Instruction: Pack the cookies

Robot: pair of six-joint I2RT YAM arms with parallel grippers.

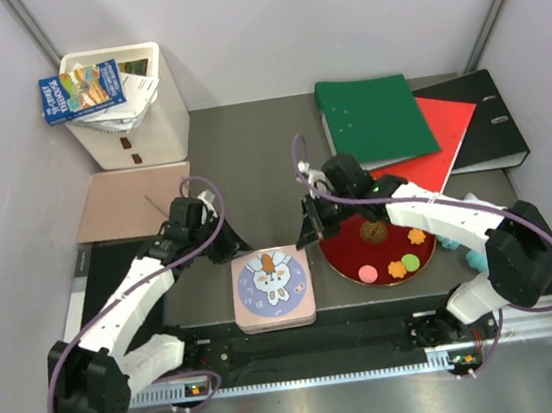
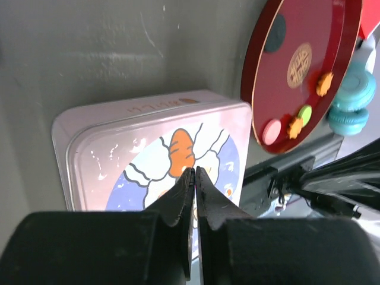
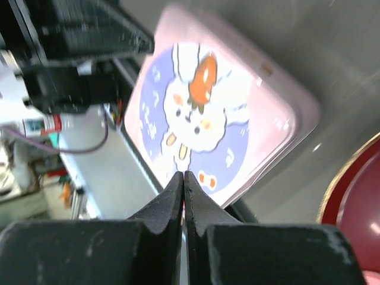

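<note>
The cookies lie on a round red plate (image 1: 342, 249): a larger brown one (image 1: 372, 231), an orange one (image 1: 418, 236), a pink one (image 1: 367, 274), another orange (image 1: 397, 269) and a green one (image 1: 411, 261). The left wrist view also shows a black cookie (image 2: 275, 32) on the plate (image 2: 332, 35). To the plate's left sits a pink tin (image 1: 273, 287) with its rabbit lid on. My left gripper (image 1: 239, 248) hangs shut and empty over the tin's far left corner (image 2: 195, 171). My right gripper (image 1: 310, 235) is shut and empty between tin and plate (image 3: 183, 174).
Turquoise headphones (image 1: 466, 251) lie right of the plate. Green (image 1: 374, 117) and red (image 1: 446, 137) folders and a black binder (image 1: 487, 120) lie at the back right. A white bin with books (image 1: 127, 104) and a tan board (image 1: 134, 201) stand at the back left.
</note>
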